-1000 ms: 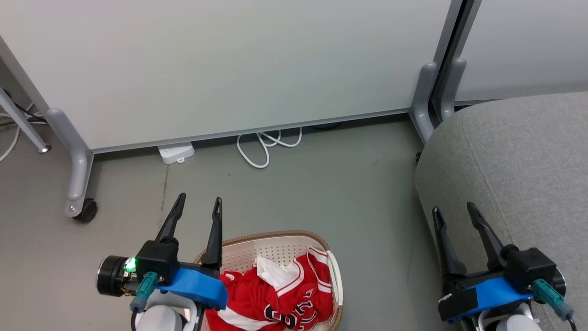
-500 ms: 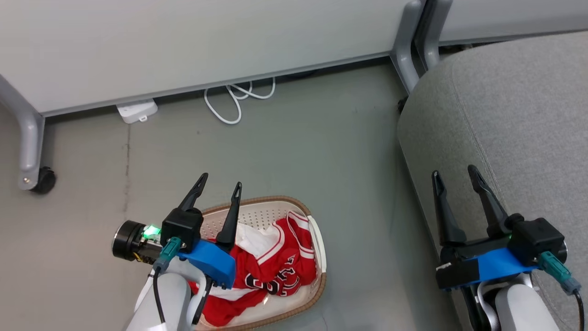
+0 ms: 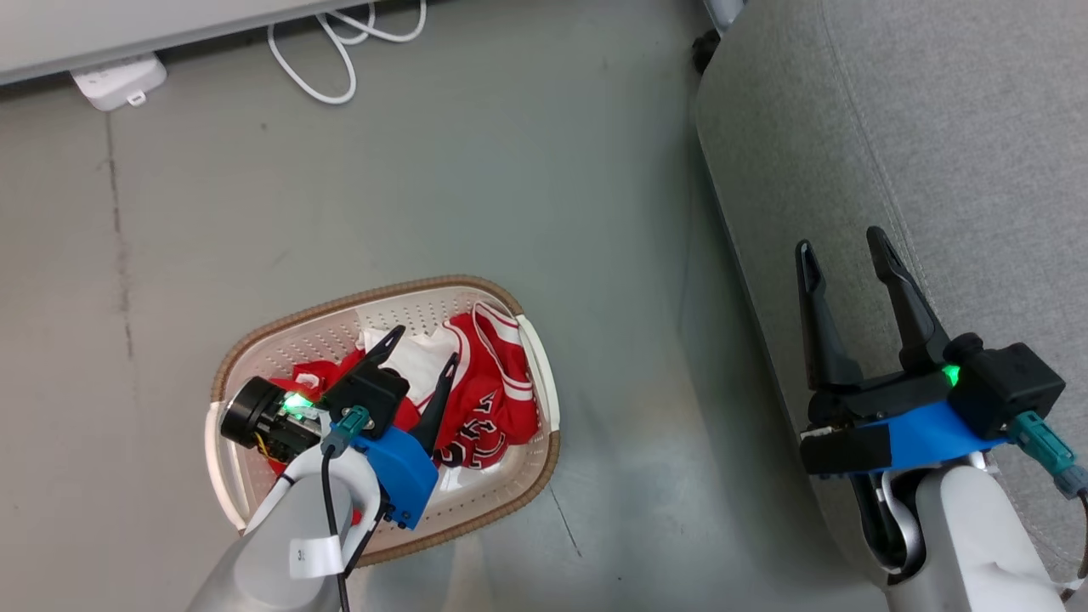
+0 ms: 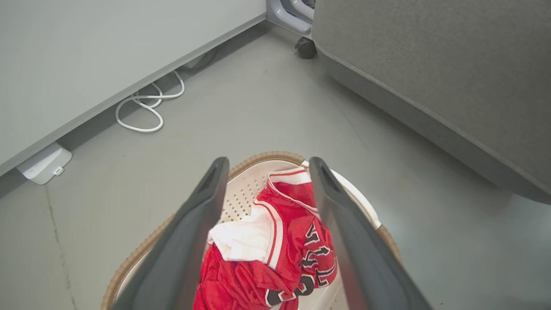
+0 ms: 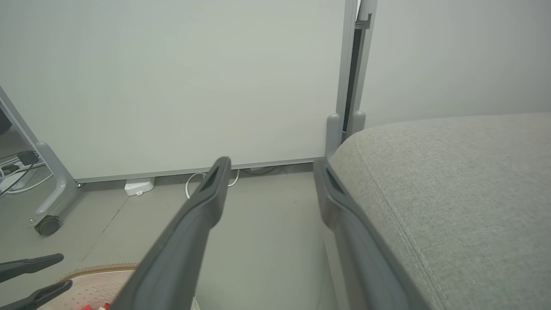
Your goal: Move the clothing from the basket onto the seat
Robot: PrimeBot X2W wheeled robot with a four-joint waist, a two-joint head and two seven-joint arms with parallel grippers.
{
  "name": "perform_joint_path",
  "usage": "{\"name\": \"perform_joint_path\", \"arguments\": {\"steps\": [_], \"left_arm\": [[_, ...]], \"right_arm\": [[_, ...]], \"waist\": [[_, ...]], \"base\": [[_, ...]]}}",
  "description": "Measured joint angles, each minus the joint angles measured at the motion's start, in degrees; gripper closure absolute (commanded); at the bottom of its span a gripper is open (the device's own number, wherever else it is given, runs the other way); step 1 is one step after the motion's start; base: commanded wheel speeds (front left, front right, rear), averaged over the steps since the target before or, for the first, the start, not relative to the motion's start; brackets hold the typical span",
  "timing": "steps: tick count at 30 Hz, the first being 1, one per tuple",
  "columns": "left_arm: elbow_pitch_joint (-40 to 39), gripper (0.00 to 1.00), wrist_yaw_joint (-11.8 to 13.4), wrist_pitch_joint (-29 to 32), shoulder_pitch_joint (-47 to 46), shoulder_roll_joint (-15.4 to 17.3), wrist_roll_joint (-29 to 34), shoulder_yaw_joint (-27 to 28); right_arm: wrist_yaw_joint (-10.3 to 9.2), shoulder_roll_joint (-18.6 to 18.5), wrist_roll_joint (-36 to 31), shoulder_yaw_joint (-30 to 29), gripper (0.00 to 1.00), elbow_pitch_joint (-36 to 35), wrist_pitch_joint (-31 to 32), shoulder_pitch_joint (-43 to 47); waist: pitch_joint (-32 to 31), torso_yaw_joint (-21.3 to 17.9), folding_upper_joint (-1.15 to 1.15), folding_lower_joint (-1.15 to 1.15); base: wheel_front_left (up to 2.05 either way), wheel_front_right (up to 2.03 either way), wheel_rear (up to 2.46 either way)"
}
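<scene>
Floor (image 3: 510,187) between basket (image 3: 319,336) and seat (image 3: 892,127) bare: you have open lane there. Seat's rounded edge runs down right side, apart from basket rim. Basket holds clothing (image 3: 489,399): red jersey bunched toward seat-side wall, white fabric on top. Your left end effector (image 3: 425,344) hangs over that pile, fingers apart, gripping nothing; contact with fabric unclear. Your right end effector (image 3: 840,240) over seat's near edge, fingers apart, empty. Cable (image 3: 323,64) and power strip (image 3: 119,81) lie at far side.
</scene>
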Motion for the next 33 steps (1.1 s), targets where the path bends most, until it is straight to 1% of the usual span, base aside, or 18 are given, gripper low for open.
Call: {"name": "perform_joint_path", "arguments": {"steps": [7, 10, 23, 27, 33], "left_arm": [[6.81, 0.00, 0.00, 0.01, -4.52, 0.76, -1.87, -5.65], [11.01, 0.00, 0.00, 0.01, -6.48, 1.36, -2.37, -9.22], [24.07, 0.00, 0.00, 0.01, -15.40, 1.33, -4.26, -18.52], [26.53, 0.00, 0.00, 0.87, -17.83, 1.48, -4.34, -21.06], [27.95, 0.00, 0.00, 1.92, -21.10, 2.35, -4.70, -23.64]], "right_arm": [[0.00, 0.00, -0.01, 0.65, 0.00, -1.22, 0.00, -2.61], [0.00, 0.00, -0.12, 0.99, 0.00, -2.01, 0.00, -4.34], [0.00, 0.00, -1.45, 0.66, 0.00, -4.83, 0.00, -8.05], [0.00, -0.01, -1.45, 0.49, 0.00, -5.75, 0.00, -8.98], [0.00, -0.01, -1.44, -0.04, 0.00, -7.13, 0.00, -9.93]], "waist": [[5.74, -1.39, 0.00, 0.00], [9.10, -1.75, 0.00, 0.00], [20.03, -2.68, 0.00, 0.00], [22.94, -3.06, 0.00, 0.00], [26.70, -3.76, 0.00, 0.00]], "base": [[0.00, 0.00, 0.00], [0.00, 0.00, 0.00], [0.00, 0.00, 0.00], [0.00, 0.00, 0.00], [0.00, 0.00, 0.00]]}}
